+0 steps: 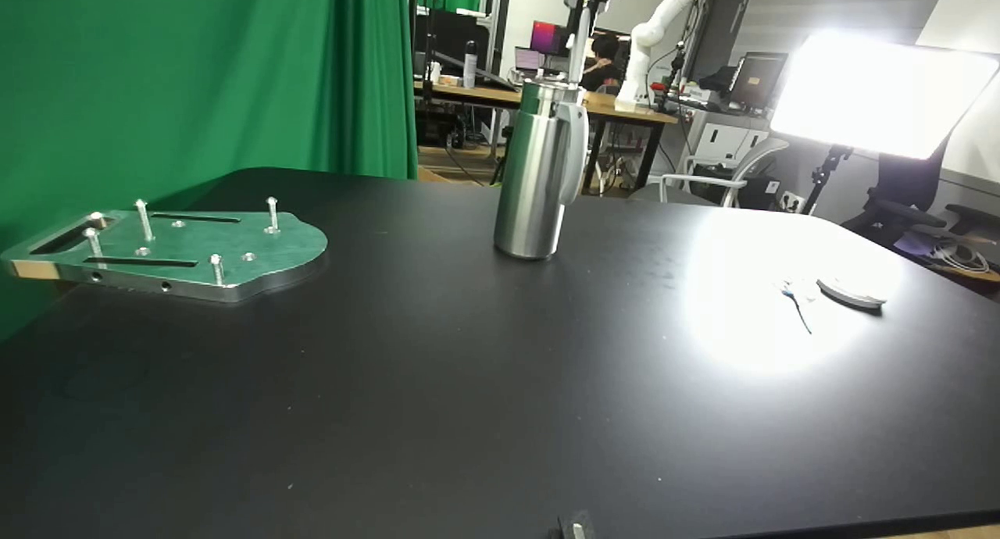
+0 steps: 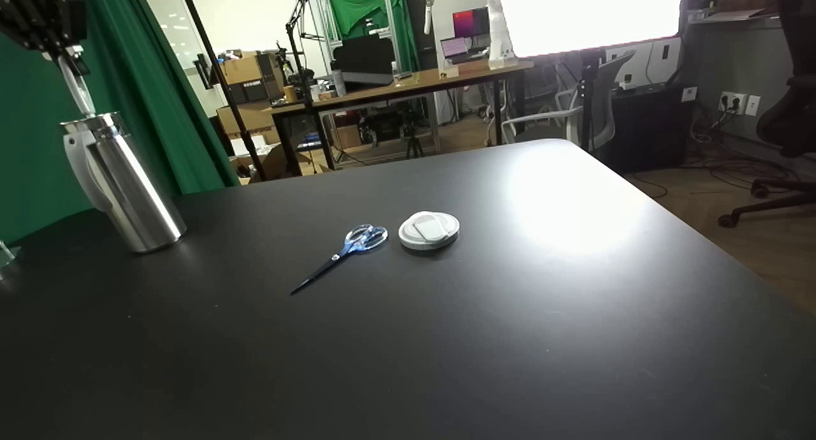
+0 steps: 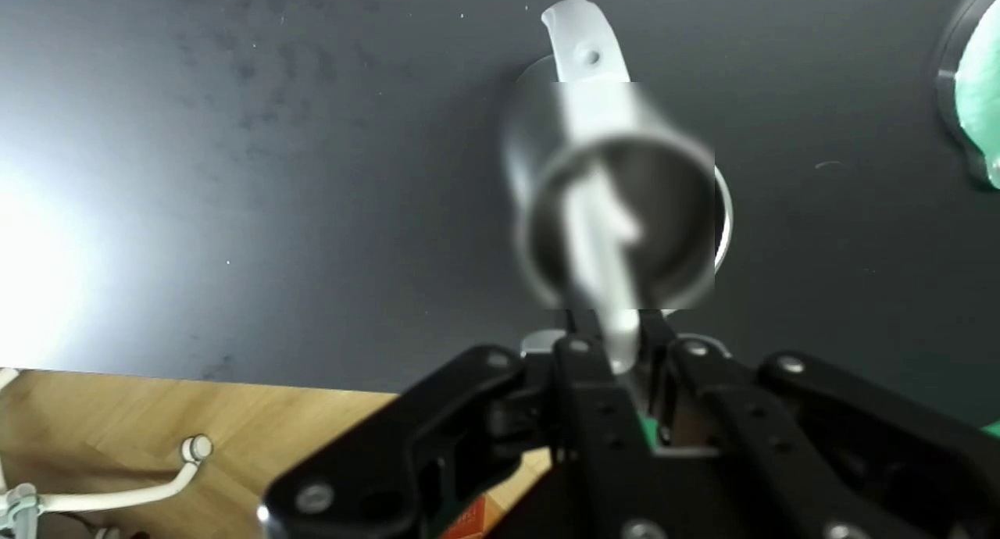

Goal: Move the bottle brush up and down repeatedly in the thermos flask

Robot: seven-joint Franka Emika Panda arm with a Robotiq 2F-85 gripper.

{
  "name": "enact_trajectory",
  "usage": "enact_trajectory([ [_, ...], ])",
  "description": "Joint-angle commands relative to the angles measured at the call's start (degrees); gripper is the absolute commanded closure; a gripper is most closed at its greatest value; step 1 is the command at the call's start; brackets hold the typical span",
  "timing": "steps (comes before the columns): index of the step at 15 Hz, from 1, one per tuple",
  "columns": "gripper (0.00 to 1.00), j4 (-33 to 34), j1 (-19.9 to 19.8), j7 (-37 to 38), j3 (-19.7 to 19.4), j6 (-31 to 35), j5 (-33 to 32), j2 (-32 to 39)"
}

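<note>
The steel thermos flask [image 1: 531, 187] stands upright on the black table, its pale grey handle at the side; it also shows in an exterior view [image 2: 139, 188] and in the wrist view [image 3: 539, 180], which looks into its open mouth. The white bottle brush [image 1: 579, 51] slants down into the mouth [image 2: 80, 92]; its lower part is hidden inside the flask. In the wrist view the brush handle [image 3: 605, 265] is blurred. My gripper [image 3: 613, 328] is shut on the top of the handle, above the flask; it shows in both exterior views [image 1: 587, 4] [image 2: 67, 52].
Scissors [image 2: 338, 256] and a round white lid [image 2: 429, 231] lie on the table. A metal plate with upright bolts [image 1: 195, 246] lies beside the green curtain [image 1: 195, 78]. A bright lamp panel [image 1: 883, 94] stands beyond the table.
</note>
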Motion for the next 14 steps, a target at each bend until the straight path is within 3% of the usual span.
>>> enact_trajectory([
  [1,0.96,0.92,-0.04,0.6,-0.39,-1.08,-0.12,-2.52],
  [14,0.96,5.35,-1.21,-0.79,-0.1,-5.61,0.51,-12.4],
])
